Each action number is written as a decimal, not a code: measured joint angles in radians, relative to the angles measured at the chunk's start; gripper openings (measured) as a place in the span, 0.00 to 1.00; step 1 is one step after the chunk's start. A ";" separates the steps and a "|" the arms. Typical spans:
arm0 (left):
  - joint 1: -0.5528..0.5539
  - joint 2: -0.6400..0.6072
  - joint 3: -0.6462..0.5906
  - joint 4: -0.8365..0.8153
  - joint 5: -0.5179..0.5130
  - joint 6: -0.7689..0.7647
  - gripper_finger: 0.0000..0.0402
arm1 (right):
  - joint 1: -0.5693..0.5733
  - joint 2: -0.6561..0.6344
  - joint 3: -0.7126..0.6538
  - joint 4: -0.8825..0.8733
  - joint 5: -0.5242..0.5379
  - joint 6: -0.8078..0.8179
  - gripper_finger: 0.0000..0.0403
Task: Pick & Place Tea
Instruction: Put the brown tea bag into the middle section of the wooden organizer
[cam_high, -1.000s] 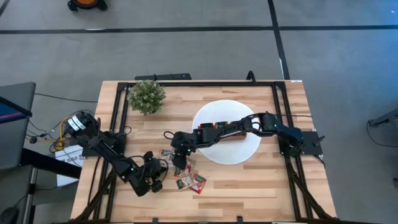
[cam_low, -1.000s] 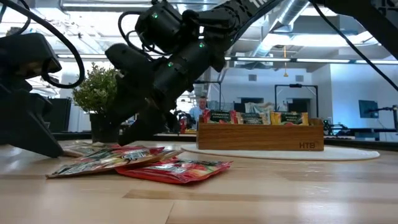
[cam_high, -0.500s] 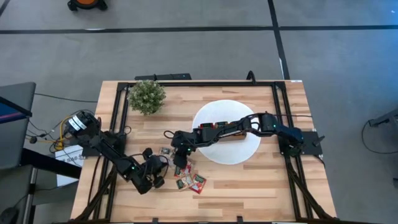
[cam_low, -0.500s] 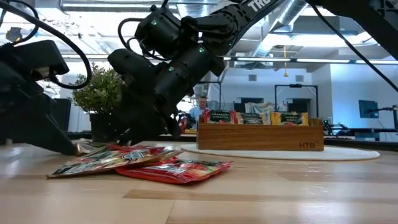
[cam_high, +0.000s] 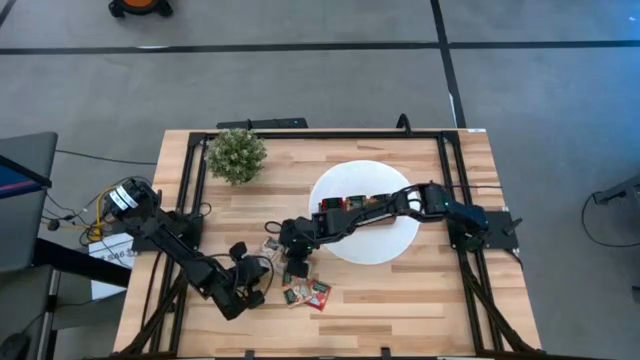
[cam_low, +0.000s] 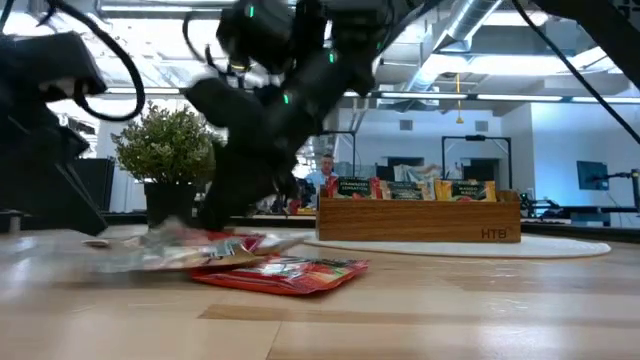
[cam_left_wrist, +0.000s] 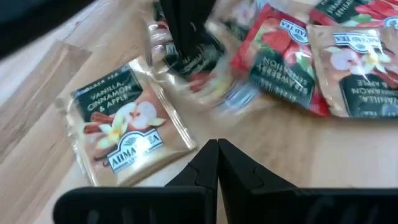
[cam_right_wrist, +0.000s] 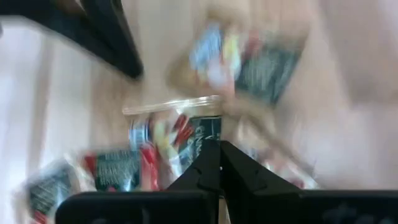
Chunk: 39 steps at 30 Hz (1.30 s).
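Note:
Several red and pale tea sachets lie flat in a loose pile on the wooden table, left of the white plate. My right gripper reaches across the plate, slants down into the pile and is shut on a blurred sachet. My left gripper hovers shut just short of the pile, beside a vanilla-apple sachet and touching nothing. More sachets stand upright in the wooden tray on the plate. My right gripper pinches one tea sachet between its two fingers, at the sachet's edge. The fingers slant down at it from the table's right side. The sachet is smeared by motion, so I cannot tell whether it is clear of the table.
A small green plant stands at the far left corner. Black frame rails run along the table's left, right and far edges. Bare wood lies near the front edge and right of the pile.
My right gripper has shut on a sachet in the pile and rolled a little. The sachets at the pile's left side have been stirred and now show blurred in the low view; the red ones nearest the front edge have stayed put.

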 joint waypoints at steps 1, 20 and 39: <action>-0.005 0.000 0.025 -0.048 0.005 -0.019 0.00 | 0.006 -0.012 0.001 0.003 0.034 -0.019 0.00; -0.065 0.043 0.142 -0.160 -0.219 -0.143 0.00 | 0.195 -0.600 -0.306 -0.419 0.625 -0.331 0.00; -0.025 0.120 0.141 -0.085 -0.224 -0.081 0.00 | -0.025 -0.869 -0.832 -0.065 0.518 -0.464 0.00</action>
